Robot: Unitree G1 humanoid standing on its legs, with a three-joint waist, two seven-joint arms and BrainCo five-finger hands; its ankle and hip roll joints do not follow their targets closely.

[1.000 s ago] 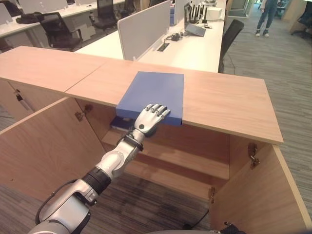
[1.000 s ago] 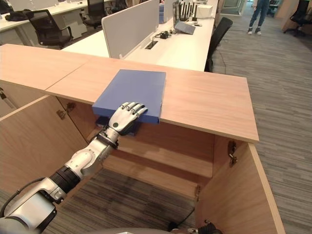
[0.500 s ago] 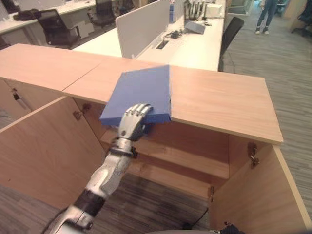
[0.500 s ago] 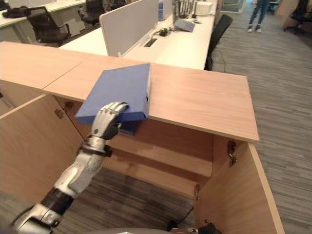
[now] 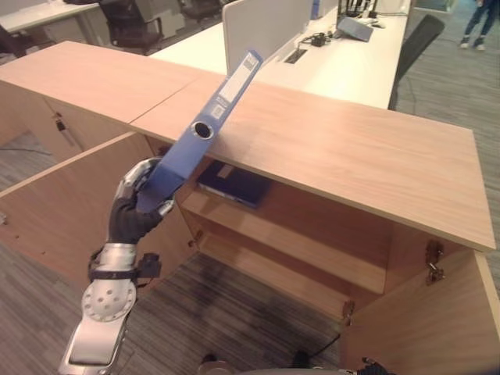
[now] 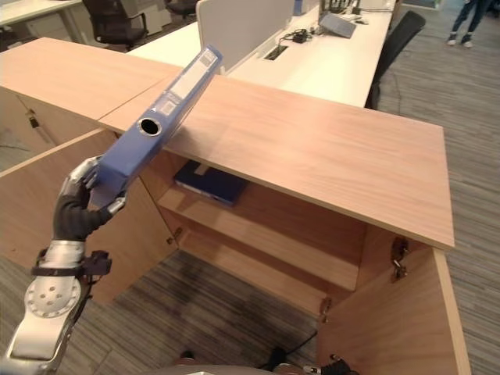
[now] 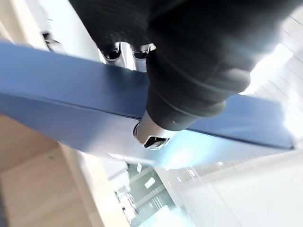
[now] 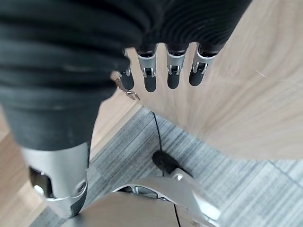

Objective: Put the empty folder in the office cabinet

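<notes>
An open-plan office with grey carpet (image 5: 234, 312), white desks (image 5: 344, 58) with a partition screen (image 5: 266, 23) and black chairs (image 5: 133, 23) lies behind a low wooden office cabinet (image 5: 336, 148). The cabinet's flat top runs across the scene, and both its doors stand open: the left door (image 5: 62, 211) swung out toward the robot's left, the right door (image 5: 422, 320) toward its right. Inside, a wooden shelf (image 5: 297, 242) crosses the open compartment, and a dark blue book (image 5: 233, 183) lies flat on it toward the left, just under the top. The left hand (image 5: 141, 205) is raised in front of the open left door, its fingers and thumb curled round the lower end of the blue folder (image 5: 205, 129). The folder is held off the cabinet, tilted steeply, its spine facing the camera with a round finger hole and a pale label on it; its upper end leans up and away over the left part of the cabinet top. In the left wrist view the folder's blue edge (image 7: 71, 104) runs across just past the hand's dark cover. The right hand (image 8: 156, 71) shows in its own wrist view, fingers straight and relaxed, holding nothing, hanging over carpet beside a wooden panel (image 8: 236, 94). A person's legs (image 5: 476, 23) stand far off at the back right.
</notes>
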